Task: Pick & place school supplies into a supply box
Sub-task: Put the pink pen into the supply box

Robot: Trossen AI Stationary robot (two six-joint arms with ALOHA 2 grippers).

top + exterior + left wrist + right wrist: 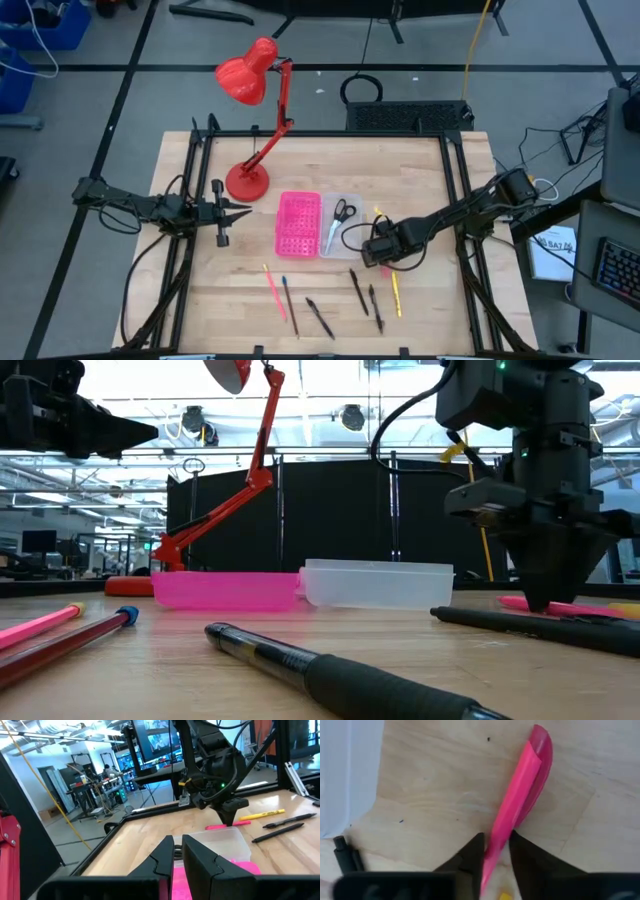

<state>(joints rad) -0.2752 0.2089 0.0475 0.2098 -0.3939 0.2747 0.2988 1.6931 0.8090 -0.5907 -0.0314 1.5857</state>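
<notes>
**Right gripper closing on a pink pen beside the clear supply box**

A wooden table (200,300) is seen from above. The right gripper (378,250) is lowered to the tabletop just beside the near right corner of the supply box (345,240), a clear tray lying against a pink perforated tray (298,222). In the right wrist view, the two dark fingers (472,852) are set narrowly apart on either side of a pink pen (517,795) lying flat on the wood; whether the pen is actually pinched cannot be told. Black-handled scissors (342,210) are already in the supply box. Other pens and pencils lie loose on the near half of the table, among them a yellow pen (396,292) and a second pink pencil (271,288).

The left gripper (232,211) waits above the table's left side near the base of a red desk lamp (247,182), its fingers almost together and holding nothing.

For a good grasp, the pen should be kept centred between the fingers, squeezed firmly, and lifted level before being carried over the box's low wall.

The overhead view mostly hides the pink pen beneath the right gripper; the right wrist, left wrist and low views reveal it better. The low view shows the height of the box wall to be cleared.
</notes>
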